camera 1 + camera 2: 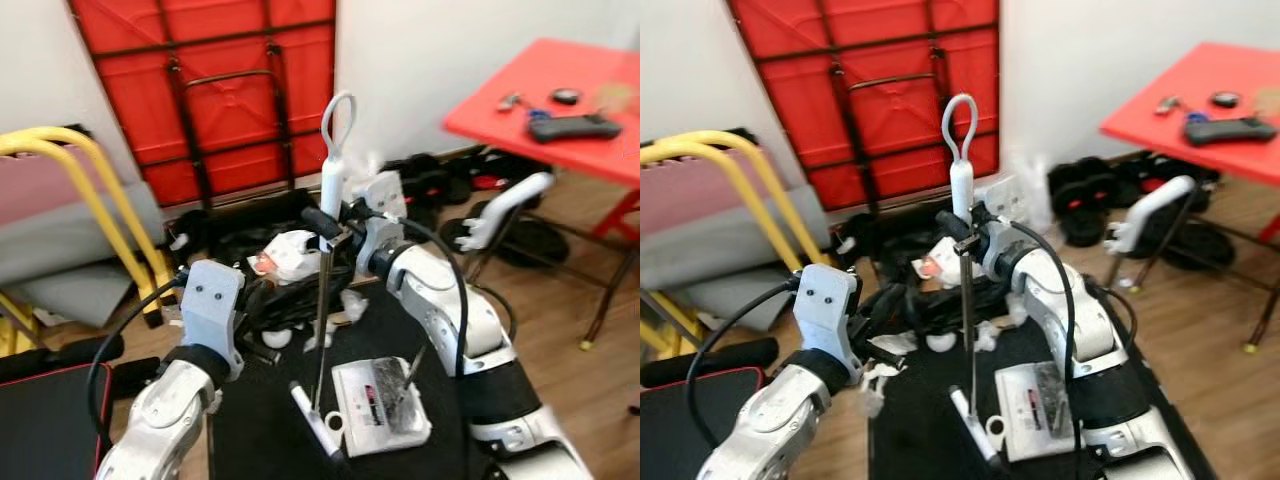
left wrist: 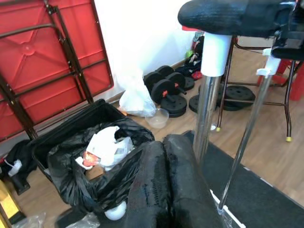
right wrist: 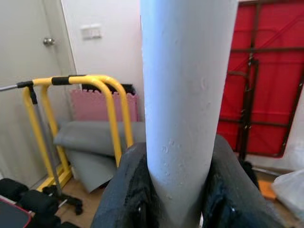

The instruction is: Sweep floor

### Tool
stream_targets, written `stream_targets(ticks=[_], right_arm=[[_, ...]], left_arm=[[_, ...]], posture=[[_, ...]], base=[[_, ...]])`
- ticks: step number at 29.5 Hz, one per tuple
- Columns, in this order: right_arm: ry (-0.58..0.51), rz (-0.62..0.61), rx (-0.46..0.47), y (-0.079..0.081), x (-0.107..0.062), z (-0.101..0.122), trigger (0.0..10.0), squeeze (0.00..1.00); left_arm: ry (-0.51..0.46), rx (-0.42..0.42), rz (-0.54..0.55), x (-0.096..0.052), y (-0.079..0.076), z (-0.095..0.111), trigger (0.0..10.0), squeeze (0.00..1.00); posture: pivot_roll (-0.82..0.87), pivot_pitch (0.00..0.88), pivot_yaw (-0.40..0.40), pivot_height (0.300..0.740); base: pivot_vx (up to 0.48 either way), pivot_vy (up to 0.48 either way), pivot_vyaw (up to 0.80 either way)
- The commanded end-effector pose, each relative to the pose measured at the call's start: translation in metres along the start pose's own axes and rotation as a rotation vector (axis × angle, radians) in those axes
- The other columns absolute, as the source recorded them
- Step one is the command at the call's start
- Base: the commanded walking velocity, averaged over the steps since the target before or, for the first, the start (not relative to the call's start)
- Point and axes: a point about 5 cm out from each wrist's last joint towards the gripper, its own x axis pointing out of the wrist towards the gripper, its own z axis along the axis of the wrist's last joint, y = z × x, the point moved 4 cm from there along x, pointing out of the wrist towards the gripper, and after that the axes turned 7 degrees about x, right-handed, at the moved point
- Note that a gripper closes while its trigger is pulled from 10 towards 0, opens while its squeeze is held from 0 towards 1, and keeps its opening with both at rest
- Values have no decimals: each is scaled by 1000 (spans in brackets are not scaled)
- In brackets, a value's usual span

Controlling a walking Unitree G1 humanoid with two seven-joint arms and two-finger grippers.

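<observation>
**A:** What is hard to make out from where you sit?

**B:** The foot of the broom (image 1: 333, 190) is hard to make out low in my view. My left gripper (image 2: 171, 185) shows only as a dark mass close to the wrist camera, and the bin bag (image 2: 95, 171) hides what lies under it.

**A:** Describe the broom.

**B:** It stands nearly upright in front of me, over a dark mat (image 1: 280, 420). It has a white handle with a loop on top, then a thin metal pole running down.

**A:** And the fingers?

**B:** My right gripper (image 3: 178, 190) has its fingers (image 3: 135, 190) pinched on the white handle from both sides. The left fingers (image 2: 152, 190) are pressed together, holding nothing, just beside the pole. A red surface (image 1: 560, 85) stands well to my right.
</observation>
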Motion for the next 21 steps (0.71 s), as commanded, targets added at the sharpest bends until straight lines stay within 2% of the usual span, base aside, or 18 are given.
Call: stream_targets(ticks=[1, 10, 17, 21], right_arm=[[-86, 58, 14, 12, -1, 17, 10000, 0], [-115, 24, 22, 7, 0, 19, 10000, 0], [-147, -54, 117, -10, -3, 15, 10000, 0], [-153, -64, 131, -12, -4, 16, 10000, 0]], left_arm=[[8, -8, 29, 2, 7, -5, 10000, 0], [19, -32, 3, -2, 2, -8, 10000, 0], [44, -63, -107, -15, -20, -12, 10000, 0], [42, -60, -124, -19, -22, -9, 10000, 0]], posture=[[-72, 10, 9, 740], [-70, 14, 6, 740], [-65, 66, 9, 740], [-62, 100, 16, 740]], base=[[0, 0, 0], [0, 0, 0], [0, 0, 0], [0, 0, 0]])
